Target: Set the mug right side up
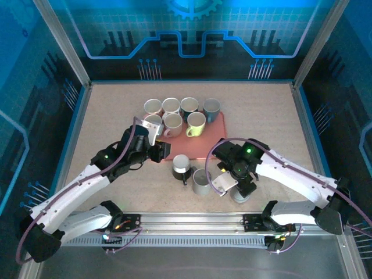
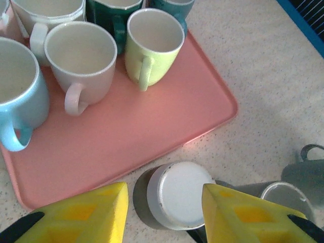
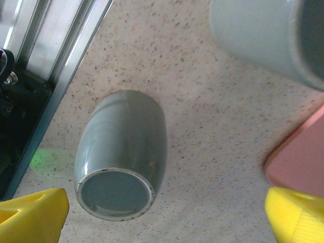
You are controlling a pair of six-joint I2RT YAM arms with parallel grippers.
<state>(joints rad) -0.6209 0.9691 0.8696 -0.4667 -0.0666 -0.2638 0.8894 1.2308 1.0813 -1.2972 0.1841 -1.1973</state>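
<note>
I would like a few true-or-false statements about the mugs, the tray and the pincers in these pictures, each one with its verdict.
1. The yellow-green mug stands upright on the pink tray. True.
2. The dark mug with the white base is on the tray. False: it stands upside down on the table, beside the tray's edge.
3. The right pincer is closed on a mug. False: its fingers stand wide apart, with the grey mug, base up, below them.
4. The left pincer has one finger on each side of the dark mug. False: it is still up in the air, short of the mug.
</note>
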